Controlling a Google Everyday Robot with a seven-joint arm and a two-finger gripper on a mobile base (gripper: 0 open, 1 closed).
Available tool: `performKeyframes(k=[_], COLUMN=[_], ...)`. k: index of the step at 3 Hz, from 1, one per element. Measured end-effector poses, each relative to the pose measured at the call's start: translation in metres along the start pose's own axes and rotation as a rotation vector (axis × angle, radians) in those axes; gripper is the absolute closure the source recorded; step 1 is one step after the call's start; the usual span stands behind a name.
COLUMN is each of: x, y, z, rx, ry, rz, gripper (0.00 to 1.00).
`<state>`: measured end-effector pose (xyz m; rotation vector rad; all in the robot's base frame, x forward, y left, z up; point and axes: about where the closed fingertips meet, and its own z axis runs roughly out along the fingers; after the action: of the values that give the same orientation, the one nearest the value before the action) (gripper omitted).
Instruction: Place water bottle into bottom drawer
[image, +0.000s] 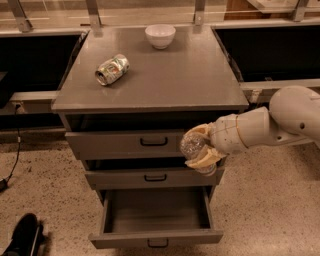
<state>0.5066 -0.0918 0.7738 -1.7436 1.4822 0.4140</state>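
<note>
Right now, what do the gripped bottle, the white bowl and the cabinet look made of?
Water bottle: clear thin plastic, crinkled and glinting. It is held in the gripper in front of the upper drawers' right end, above the open bottom drawer.
Bowl: glossy white, likely ceramic, possibly plastic.
Cabinet: matte grey, probably painted metal, with a soft sheen on top.

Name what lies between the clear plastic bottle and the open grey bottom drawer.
Camera view: only the shut grey middle drawer front shows between; the gripper holds the bottle just above it.
</note>
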Motion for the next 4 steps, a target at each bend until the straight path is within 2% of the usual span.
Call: performKeyframes(k=[1, 2, 3, 4], x=[0.000, 0.040, 0.094, 0.134], y=[0.000, 0.015, 0.045, 0.069], z=[0.000, 0.031, 0.080, 0.125], rx=[-0.001, 0.000, 0.053, 0.050], ry=[0.003, -0.043, -0.161, -0.275], rz=[-0.002, 0.062, 0.138, 0.166], gripper=[1.00, 1.00, 1.00, 1.00])
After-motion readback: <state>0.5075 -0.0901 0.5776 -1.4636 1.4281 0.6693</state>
